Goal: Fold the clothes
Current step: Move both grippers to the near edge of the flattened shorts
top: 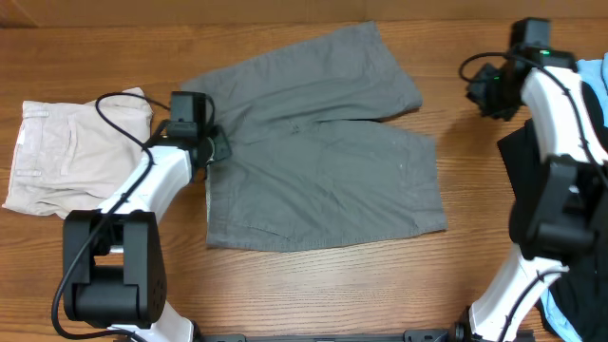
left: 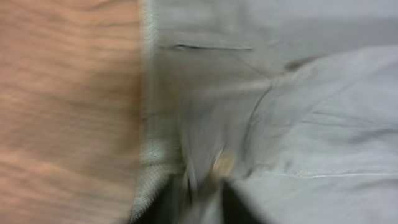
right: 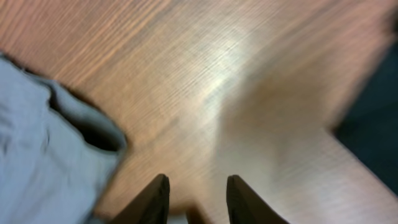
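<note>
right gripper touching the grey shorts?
Apart. The right wrist view shows the right gripper open over bare table, with the grey shorts off to one side. The overhead view also shows wood between them.

loc: robot lab bench | evid: L arm [top: 142, 185] + R arm [top: 556, 104] at wood table [top: 313, 285], clothes [top: 323, 161] laid out

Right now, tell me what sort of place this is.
Probably a robot lab bench set up for laundry-folding practice: a wooden table with the left arm and right arm over it, grey shorts spread flat between them, and cream shorts lying folded at one side.
</note>
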`<state>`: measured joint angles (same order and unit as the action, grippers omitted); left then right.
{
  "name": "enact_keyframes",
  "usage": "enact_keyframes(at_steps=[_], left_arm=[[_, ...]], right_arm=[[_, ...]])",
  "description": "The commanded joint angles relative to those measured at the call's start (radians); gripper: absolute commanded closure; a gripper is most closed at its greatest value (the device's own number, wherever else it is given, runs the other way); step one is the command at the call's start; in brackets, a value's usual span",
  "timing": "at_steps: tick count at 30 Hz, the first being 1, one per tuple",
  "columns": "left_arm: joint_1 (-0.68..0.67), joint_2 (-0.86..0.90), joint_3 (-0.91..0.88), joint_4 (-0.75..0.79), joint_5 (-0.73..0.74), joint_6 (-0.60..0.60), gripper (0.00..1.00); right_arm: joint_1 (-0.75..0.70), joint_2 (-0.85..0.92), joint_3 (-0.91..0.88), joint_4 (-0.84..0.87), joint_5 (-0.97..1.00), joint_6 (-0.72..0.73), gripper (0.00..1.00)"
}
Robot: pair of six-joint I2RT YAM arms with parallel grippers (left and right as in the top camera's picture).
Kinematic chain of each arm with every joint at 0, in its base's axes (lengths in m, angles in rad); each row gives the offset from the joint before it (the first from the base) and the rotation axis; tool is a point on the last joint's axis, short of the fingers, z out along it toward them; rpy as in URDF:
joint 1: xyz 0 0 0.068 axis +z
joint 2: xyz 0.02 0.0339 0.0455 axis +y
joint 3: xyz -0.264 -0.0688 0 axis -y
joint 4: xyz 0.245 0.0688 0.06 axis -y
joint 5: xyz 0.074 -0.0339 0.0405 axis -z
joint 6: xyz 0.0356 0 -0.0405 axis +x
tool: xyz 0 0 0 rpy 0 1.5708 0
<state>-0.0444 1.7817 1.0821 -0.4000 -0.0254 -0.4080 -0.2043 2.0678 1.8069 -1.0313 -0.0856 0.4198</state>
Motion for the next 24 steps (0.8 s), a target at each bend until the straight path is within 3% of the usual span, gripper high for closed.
enact_keyframes(at_steps=[1, 2, 7, 12, 20, 24], left_arm=[[0.027, 0.005, 0.085, -0.092, -0.04, 0.017, 0.07], [0.027, 0.002, 0.111, -0.141, -0.047, 0.017, 0.0], [0.027, -0.027, 0.254, -0.422, -0.041, -0.034, 0.0], [0.013, -0.099, 0.32, -0.652, 0.139, -0.058, 0.0], [-0.063, -0.282, 0.282, -0.78, 0.122, -0.095, 0.0], [-0.14, -0.392, 0.203, -0.801, 0.13, -0.204, 0.0]], right_arm=[[-0.022, -0.127, 0.021, -0.055, 0.014, -0.078, 0.5], [-0.027, -0.148, 0.021, -0.082, 0.014, -0.09, 0.46], [-0.043, -0.2, 0.021, -0.195, 0.014, -0.114, 0.44], [-0.051, -0.254, 0.01, -0.301, 0.014, -0.13, 0.45], [-0.051, -0.436, -0.121, -0.31, -0.002, -0.127, 0.45], [-0.051, -0.619, -0.352, -0.267, -0.03, -0.072, 0.45]])
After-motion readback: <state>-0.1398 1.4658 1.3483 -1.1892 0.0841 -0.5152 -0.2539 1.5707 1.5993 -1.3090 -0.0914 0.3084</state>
